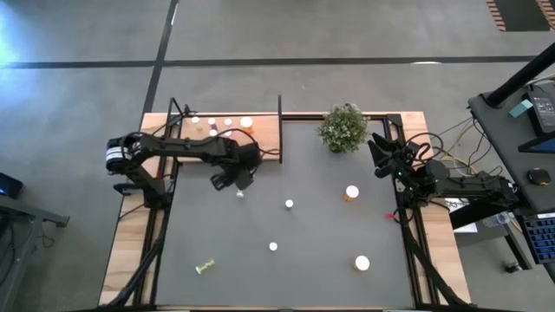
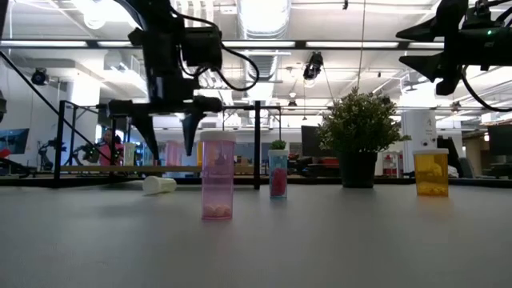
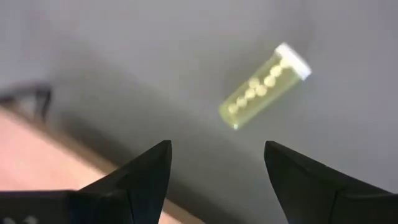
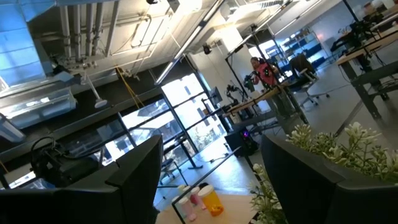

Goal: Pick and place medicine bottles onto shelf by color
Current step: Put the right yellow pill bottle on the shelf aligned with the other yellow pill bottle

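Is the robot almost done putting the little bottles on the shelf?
Not yet. Six or so bottles already stand on the shelf. The left gripper is open and empty, hovering over a yellow-green bottle lying on the table. About five more wait there, like the orange bottle. The right gripper is open, raised near the plant.

The flat light-wood shelf [image 1: 260,139] sits at the dark grey counter's [image 1: 312,277] far left, the bushy green potted plant [image 1: 343,127] right of it; white-capped medicine bottles [image 1: 289,204] stand scattered nearer, one lying near-left.
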Available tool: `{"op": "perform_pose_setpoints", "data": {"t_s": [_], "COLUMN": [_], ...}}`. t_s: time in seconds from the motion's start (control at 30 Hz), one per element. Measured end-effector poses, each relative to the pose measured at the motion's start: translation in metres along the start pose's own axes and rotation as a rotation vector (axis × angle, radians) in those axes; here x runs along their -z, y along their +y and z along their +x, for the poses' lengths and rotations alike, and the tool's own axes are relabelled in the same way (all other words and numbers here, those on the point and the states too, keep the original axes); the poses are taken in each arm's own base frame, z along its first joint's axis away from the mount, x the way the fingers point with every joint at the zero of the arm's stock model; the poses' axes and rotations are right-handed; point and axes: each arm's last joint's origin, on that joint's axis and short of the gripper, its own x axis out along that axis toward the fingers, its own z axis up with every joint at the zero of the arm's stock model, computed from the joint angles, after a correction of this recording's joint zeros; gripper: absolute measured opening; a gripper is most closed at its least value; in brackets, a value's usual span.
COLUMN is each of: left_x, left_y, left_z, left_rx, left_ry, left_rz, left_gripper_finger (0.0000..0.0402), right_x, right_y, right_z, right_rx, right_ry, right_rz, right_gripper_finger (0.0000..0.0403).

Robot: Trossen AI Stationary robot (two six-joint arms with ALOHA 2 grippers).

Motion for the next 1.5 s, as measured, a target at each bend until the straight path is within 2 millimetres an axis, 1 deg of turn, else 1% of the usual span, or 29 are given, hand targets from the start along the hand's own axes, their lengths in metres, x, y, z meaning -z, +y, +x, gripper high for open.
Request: {"op": "perform_pose_setpoints", "data": {"t_s": [0.07,0.17,0.23,0.4,0.47,0.63,0.73,0.9,1.17,1.27,1.37,1.5], "left_x": [-0.002,-0.003,-0.003,0.000,0.000,0.000,0.001,0.001,0.000,-0.001,0.000,0.000], "left_y": [0.002,0.001,0.000,-0.010,-0.012,-0.014,-0.020,-0.025,-0.024,-0.024,-0.024,-0.025], "left_z": [0.000,0.000,0.002,0.012,0.016,0.025,0.033,0.039,0.050,0.051,0.051,0.051], "left_rx": [-0.008,0.002,0.007,0.036,0.027,-0.010,-0.013,0.016,0.041,0.050,0.055,0.065], "left_ry": [-0.043,-0.089,-0.090,-0.085,-0.087,-0.099,-0.111,-0.124,-0.122,-0.118,-0.110,-0.104], "left_rz": [0.092,0.175,0.232,0.436,0.468,0.489,0.522,0.521,0.517,0.474,0.416,0.362], "left_gripper_finger": [0.0240,0.0240,0.0240,0.0240,0.0240,0.0240,0.0240,0.0240,0.0240,0.0238,0.0223,0.0187], "right_x": [0.000,0.000,0.000,0.000,0.000,0.000,0.000,0.000,0.000,0.000,0.000,0.000], "right_y": [0.000,0.000,0.000,0.000,0.000,0.000,0.000,0.000,0.000,0.000,0.000,0.000], "right_z": [0.000,0.000,0.000,0.000,0.000,0.000,0.000,0.000,0.000,0.000,0.000,0.000], "right_rx": [-0.001,0.000,0.000,0.000,0.000,0.000,0.000,0.000,0.000,0.000,0.000,0.000], "right_ry": [0.000,0.000,0.000,0.000,0.000,0.000,0.000,0.000,0.000,0.000,0.000,0.000], "right_rz": [0.000,0.000,0.000,0.000,0.000,0.000,0.000,0.000,0.000,0.000,0.000,0.000], "right_gripper_finger": [0.0260,0.0260,0.0260,0.0260,0.0260,0.0260,0.0260,0.0260,0.0260,0.0260,0.0260,0.0260]}}
